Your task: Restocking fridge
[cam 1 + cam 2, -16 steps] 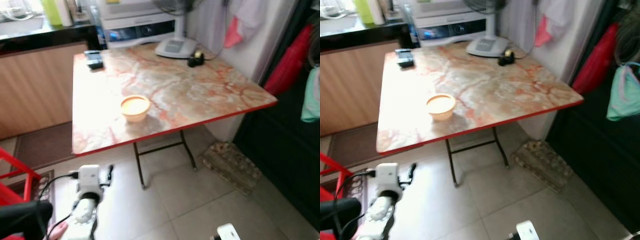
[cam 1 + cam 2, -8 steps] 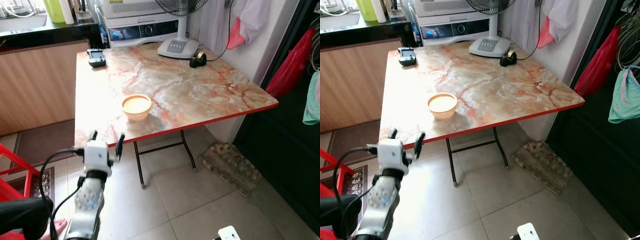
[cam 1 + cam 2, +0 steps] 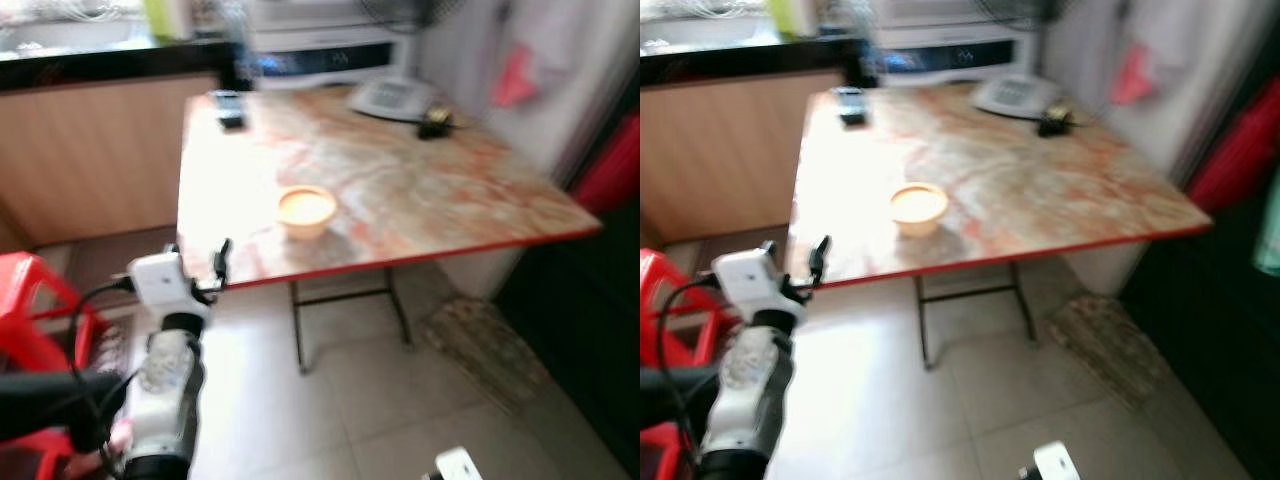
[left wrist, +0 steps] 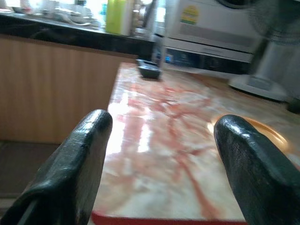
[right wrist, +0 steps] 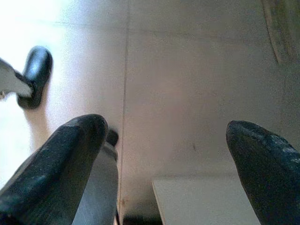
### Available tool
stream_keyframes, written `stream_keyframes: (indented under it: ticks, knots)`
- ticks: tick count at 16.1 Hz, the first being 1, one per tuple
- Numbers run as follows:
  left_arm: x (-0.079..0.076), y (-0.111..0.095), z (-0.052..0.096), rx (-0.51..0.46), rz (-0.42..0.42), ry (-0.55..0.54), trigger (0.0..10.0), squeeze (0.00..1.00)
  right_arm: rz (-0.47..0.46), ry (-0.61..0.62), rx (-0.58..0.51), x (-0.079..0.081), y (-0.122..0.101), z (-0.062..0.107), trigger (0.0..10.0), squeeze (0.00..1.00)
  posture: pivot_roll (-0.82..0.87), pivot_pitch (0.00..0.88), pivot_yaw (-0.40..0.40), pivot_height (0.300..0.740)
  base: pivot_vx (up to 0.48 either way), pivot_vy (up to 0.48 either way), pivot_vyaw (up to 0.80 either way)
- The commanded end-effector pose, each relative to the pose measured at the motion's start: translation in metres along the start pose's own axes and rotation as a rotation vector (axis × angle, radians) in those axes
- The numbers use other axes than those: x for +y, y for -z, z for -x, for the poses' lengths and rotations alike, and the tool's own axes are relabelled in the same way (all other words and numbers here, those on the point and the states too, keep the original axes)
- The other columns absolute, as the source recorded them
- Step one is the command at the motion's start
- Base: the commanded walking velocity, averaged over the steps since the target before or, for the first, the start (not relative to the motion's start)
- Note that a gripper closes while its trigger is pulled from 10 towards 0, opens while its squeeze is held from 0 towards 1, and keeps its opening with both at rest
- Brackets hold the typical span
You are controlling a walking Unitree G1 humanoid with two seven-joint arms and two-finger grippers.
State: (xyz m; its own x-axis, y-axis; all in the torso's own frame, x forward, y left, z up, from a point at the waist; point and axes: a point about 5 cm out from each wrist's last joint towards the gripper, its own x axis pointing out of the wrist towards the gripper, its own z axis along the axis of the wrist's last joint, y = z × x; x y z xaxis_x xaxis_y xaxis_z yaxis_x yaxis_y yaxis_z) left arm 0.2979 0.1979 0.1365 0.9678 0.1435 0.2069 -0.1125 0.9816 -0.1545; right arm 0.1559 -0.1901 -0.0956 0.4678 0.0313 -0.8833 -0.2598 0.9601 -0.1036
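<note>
Fingers (image 4: 84, 154) of the left gripper (image 4: 166, 164): spread wide, nothing between them, raised at lower left of the head view just short of the table's near red edge. Red stool (image 3: 35, 300): far left, on the floor. Marble-patterned table (image 3: 420, 190): centre frame. Small cream bowl (image 3: 306, 208): on the table near its front edge. Dark device (image 3: 230, 108): upper left corner of the tabletop. Fan base (image 3: 392, 97): upper centre. Right gripper (image 5: 168, 154): fingers wide apart, pointing at the tiled floor (image 5: 187, 84).

Nothing blocks the left end effector (image 3: 195, 262); beyond, 1 bowl (image 3: 306, 209) (otherwise open).
</note>
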Motion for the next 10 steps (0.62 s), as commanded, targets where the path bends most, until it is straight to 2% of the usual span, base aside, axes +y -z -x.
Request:
stream_keyframes:
  ticks: [1, 10]
  knots:
    - [-0.0077, -0.0079, -0.0042, -0.022, 0.022, 0.019, 10.0, 0.00, -0.015, 0.009, 0.009, -0.0021, 0.0051, 0.0011, 10.0, 0.00, -0.03, 0.000, -0.018, 0.740, 0.285, 0.000, 0.00]
    - [-0.0095, -0.0095, -0.0080, -0.004, 0.019, 0.035, 10.0, 0.00, -0.012, -0.005, 0.010, -0.0004, 0.0031, 0.0005, 10.0, 0.00, -0.03, 0.000, -0.009, 0.740, 0.297, 0.000, 0.00]
